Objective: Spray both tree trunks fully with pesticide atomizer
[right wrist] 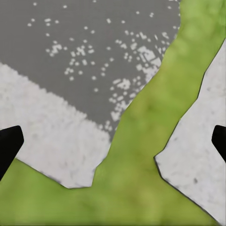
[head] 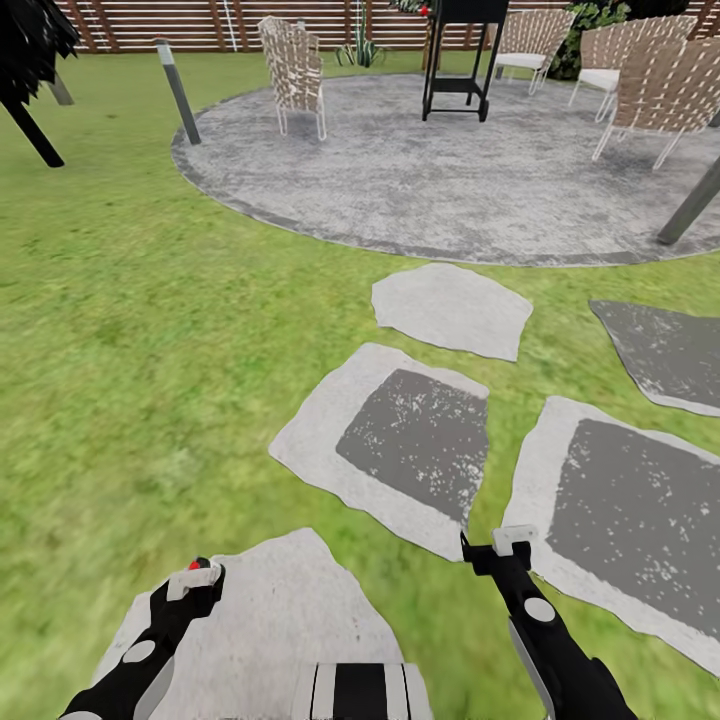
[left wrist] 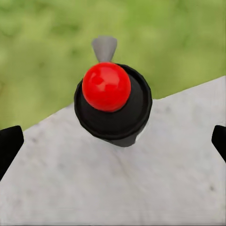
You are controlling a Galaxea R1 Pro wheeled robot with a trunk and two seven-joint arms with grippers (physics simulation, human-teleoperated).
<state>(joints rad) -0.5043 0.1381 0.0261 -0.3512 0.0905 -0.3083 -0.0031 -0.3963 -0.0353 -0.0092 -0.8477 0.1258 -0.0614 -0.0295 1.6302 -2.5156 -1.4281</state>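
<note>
The atomizer [left wrist: 112,101], red-capped, is being held by the left gripper [head: 197,578] over a near slab [head: 270,620]; its body is hidden. The right gripper [head: 497,552] is being held wide, empty, above grass [head: 130,380]. Fence [head: 150,25] is being cut off far.

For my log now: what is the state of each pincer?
Left pincer: holding the black atomizer with red round cap.
Right pincer: open, empty.

Both claws [head: 195,578] [head: 495,548] forward, low, fingers apart

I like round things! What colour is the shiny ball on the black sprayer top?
Red ball, clearest in the left wrist view.
</note>
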